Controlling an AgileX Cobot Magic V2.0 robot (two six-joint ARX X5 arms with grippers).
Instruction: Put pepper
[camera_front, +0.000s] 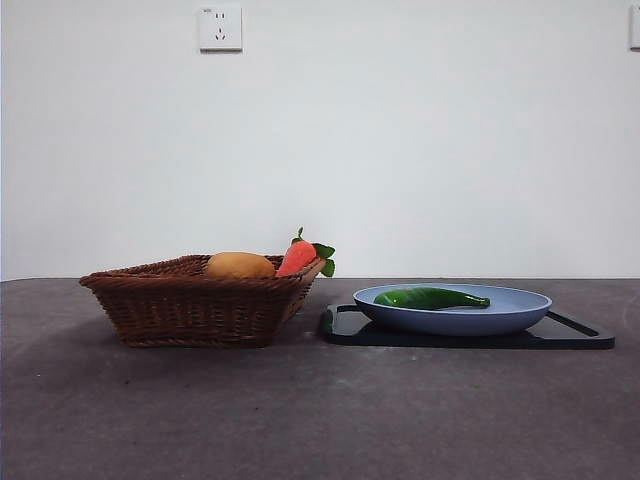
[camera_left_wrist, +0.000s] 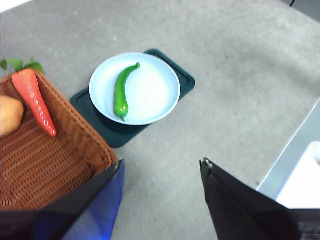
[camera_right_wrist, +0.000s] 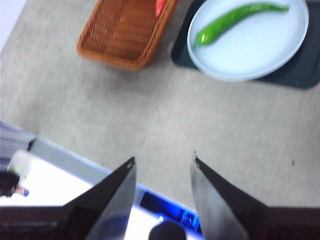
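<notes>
The dark-green pepper (camera_front: 432, 297) lies on a pale blue plate (camera_front: 520, 310) that sits on a black tray (camera_front: 585, 335) right of centre. It also shows in the left wrist view (camera_left_wrist: 121, 91) and the right wrist view (camera_right_wrist: 232, 20). My left gripper (camera_left_wrist: 161, 167) is open and empty, high above the table between basket and plate. My right gripper (camera_right_wrist: 164, 162) is open and empty, high above the table's near edge, away from the plate. Neither arm shows in the front view.
A brown wicker basket (camera_front: 190, 305) stands left of the tray. It holds a red-orange carrot-like item with green leaves (camera_front: 300, 256) and a rounded yellow-orange fruit (camera_front: 240, 265). A wall socket (camera_front: 220, 28) is on the white wall behind.
</notes>
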